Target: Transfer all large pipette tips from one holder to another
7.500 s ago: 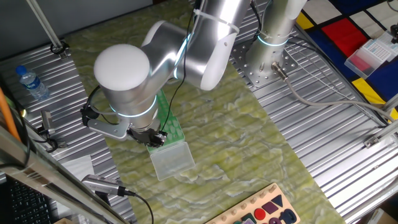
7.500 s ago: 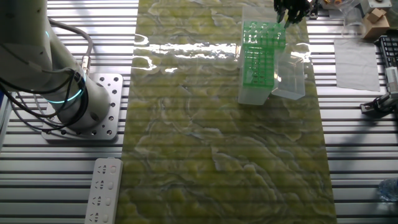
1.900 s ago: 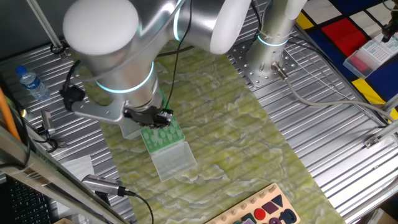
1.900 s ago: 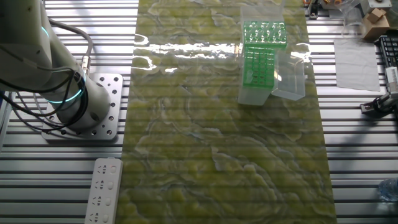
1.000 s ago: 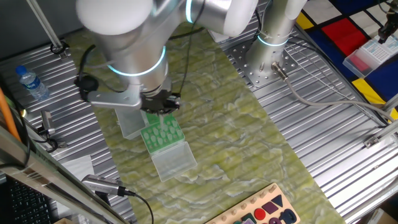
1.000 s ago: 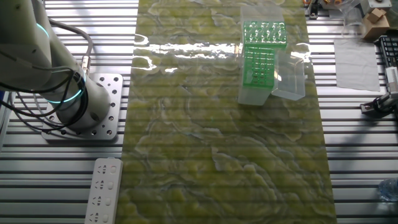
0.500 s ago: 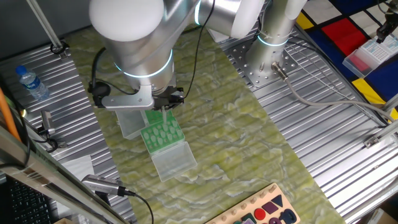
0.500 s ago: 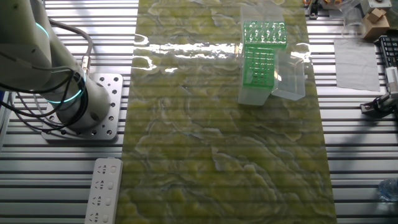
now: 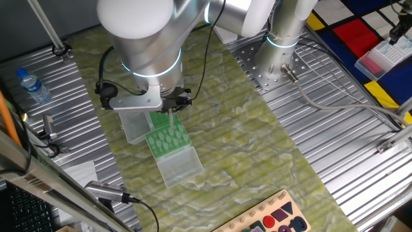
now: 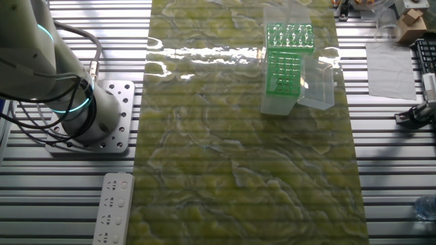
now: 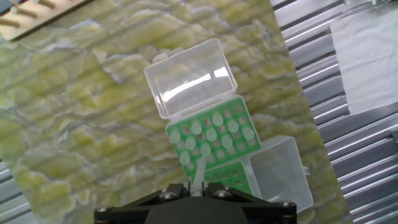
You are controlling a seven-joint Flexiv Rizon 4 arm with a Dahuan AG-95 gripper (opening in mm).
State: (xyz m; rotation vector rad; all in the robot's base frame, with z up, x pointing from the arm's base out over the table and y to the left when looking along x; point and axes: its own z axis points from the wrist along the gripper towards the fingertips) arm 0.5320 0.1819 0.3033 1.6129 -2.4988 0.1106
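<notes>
The gripper (image 11: 193, 186) sits at the near edge of the hand view. Its fingers are drawn in narrow on one pale tip (image 11: 198, 174), which sticks out ahead of them. It hangs above the two racks and touches neither, as far as can be told.

Just beyond and a little right of the fingers is a green rack (image 11: 229, 178) whose holes look mostly empty. Its clear lid (image 11: 280, 169) lies open on the right. Touching it on the far side is the second green rack (image 11: 239, 116), where the other tips (image 11: 211, 134) stand as rows of pale dots with some holes bare. The point of the held tip lies over the near edge of this second rack. Beyond it, that rack's own open lid (image 11: 191, 76) lies flat on the yellow-green mat (image 11: 74, 112).

I cannot tell from these views which rack the held tip is meant for. Either way, I judge the step calls for these things:
- Bring the tip squarely over one empty hole and keep it upright.
- Lower it straight, so it does not knock the neighbouring tips.
- Open the fingers only once the tip is seated.
- Keep clear of both open lids, as a nudge there could slide the light racks on the mat.
</notes>
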